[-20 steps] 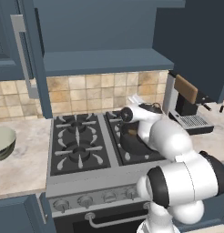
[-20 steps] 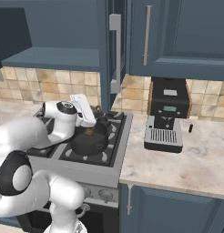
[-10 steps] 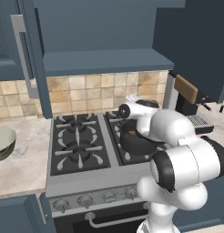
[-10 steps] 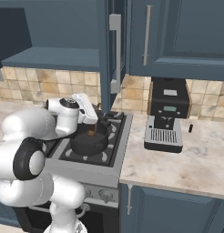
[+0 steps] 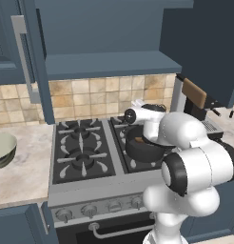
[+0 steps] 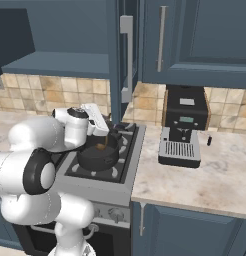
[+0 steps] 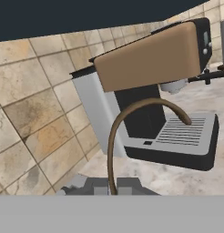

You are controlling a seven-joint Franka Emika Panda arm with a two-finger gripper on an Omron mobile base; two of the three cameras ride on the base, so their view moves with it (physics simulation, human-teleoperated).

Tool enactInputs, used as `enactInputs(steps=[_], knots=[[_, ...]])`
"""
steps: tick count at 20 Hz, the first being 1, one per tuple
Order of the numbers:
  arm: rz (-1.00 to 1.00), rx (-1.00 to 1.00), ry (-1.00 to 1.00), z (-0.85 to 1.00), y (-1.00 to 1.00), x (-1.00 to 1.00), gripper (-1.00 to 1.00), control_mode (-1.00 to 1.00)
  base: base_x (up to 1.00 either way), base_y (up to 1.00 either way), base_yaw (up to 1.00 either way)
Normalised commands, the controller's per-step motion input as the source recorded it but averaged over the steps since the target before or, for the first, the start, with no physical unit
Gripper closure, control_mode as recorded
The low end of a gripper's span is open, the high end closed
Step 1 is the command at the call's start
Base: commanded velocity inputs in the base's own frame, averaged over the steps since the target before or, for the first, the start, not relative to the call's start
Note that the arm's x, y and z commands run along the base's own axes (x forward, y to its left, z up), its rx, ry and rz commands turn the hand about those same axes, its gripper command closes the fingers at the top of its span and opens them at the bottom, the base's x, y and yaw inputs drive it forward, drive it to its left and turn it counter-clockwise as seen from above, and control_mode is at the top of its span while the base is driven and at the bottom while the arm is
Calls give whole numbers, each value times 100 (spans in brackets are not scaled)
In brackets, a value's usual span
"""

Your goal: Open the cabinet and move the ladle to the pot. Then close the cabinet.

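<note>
Ladle [image 6: 101,146] first: from the right base view, a small brown-copper piece of it shows at the pot [image 6: 99,154], just under the claw [image 6: 106,134], which hangs over the pot's rim with its jaws drawn fully together; whether they pinch the ladle's thin handle cannot be told from this side. That pot is round, low-walled and matte black, sitting on the front right burner of the stove [image 6: 126,160], whose grates have light grey prongs over a dark base. Right of the stove a pale speckled stone surface [image 6: 205,180] carries a boxy black and silver coffee machine [image 6: 182,131]. Above the stove, the navy cabinet [image 6: 120,55] has a panelled door standing open edge-on, its long silver bar handle facing the camera. In the left base view, the pot [image 5: 143,145] lies behind the glossy white arm, with a brown fleck of ladle [image 5: 140,140] at its rim; the cabinet [image 5: 109,38] gapes open, both doors swung out, its flat blue shelf bare-looking. A pale grey-green bowl [image 5: 4,148] rests on the surface at far left, before a backsplash of mottled tan tiles [image 5: 90,93]. Through the hand view, a slim brown wire-like handle [image 7: 132,123] arcs up from the bottom and curls over to the right, in front of the coffee machine [image 7: 155,91], whose top is tan and whose drip tray is ribbed grey metal.
</note>
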Motion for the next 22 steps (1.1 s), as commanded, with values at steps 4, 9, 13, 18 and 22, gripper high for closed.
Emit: enactInputs(steps=[4,9,13,18,22], knots=[[0,0,-4,-53,0,1,100,-100,0,0,0],[0,0,-4,-55,0,1,100,-100,0,0,0],[0,0,-2,-57,0,-3,100,-100,0,0,0],[0,0,-2,-62,1,-44,100,-100,0,0,0],[0,0,-2,-52,5,-55,-100,-100,0,0,0]])
